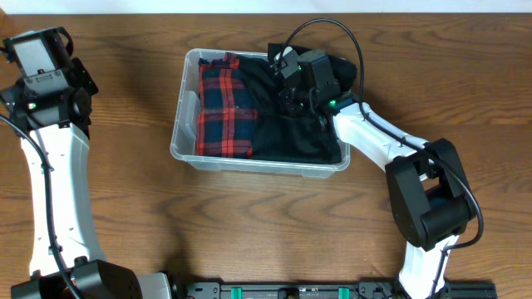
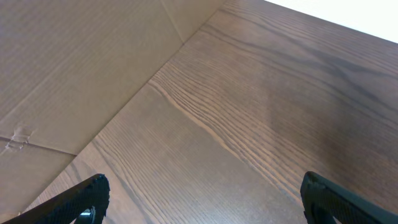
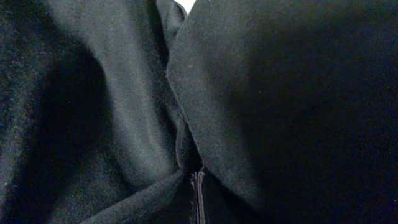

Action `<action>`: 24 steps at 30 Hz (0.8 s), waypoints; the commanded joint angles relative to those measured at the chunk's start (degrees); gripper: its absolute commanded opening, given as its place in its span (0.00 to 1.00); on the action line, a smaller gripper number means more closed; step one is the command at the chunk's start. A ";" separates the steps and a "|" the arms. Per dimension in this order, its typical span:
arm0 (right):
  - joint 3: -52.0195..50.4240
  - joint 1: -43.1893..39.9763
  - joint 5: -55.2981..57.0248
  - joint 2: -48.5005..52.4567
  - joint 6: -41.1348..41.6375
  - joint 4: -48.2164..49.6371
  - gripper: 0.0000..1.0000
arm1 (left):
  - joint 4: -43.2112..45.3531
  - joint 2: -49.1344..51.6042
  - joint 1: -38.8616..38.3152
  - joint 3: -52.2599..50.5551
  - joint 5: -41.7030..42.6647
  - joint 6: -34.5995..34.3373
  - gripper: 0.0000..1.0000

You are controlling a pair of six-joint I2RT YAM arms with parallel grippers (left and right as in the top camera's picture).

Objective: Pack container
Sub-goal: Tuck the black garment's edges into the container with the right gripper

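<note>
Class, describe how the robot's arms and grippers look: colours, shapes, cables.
Both the left arm and right arm have white shells between bulky black joints. Black cables loop alongside. A green light glows near the right wrist. The left gripper has black fingers.

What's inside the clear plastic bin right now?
In the bin, a folded red plaid garment lies beside a black garment. Whatever is beneath them, including the bin's floor, is covered.

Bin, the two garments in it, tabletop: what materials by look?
Bin: clear glossy plastic, see-through walls. Plaid garment: red-and-navy woven cloth, maybe flannel. Black garment: soft matte fabric, draped folds; fibre unclear. Tabletop: brown wood grain, possibly laminate.
</note>
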 commanded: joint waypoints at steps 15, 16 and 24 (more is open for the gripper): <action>1.66 -0.74 12.63 -16.55 -5.16 -4.15 0.01 | -0.04 0.22 0.24 -0.26 -0.52 -0.72 0.98; 1.66 -1.25 12.59 -16.15 -5.14 -4.48 0.01 | -0.04 0.22 0.24 -0.26 -0.52 -0.72 0.98; 1.64 -5.07 12.59 -9.14 -5.09 -6.32 0.01 | -0.04 0.22 0.24 -0.26 -0.50 -0.72 0.98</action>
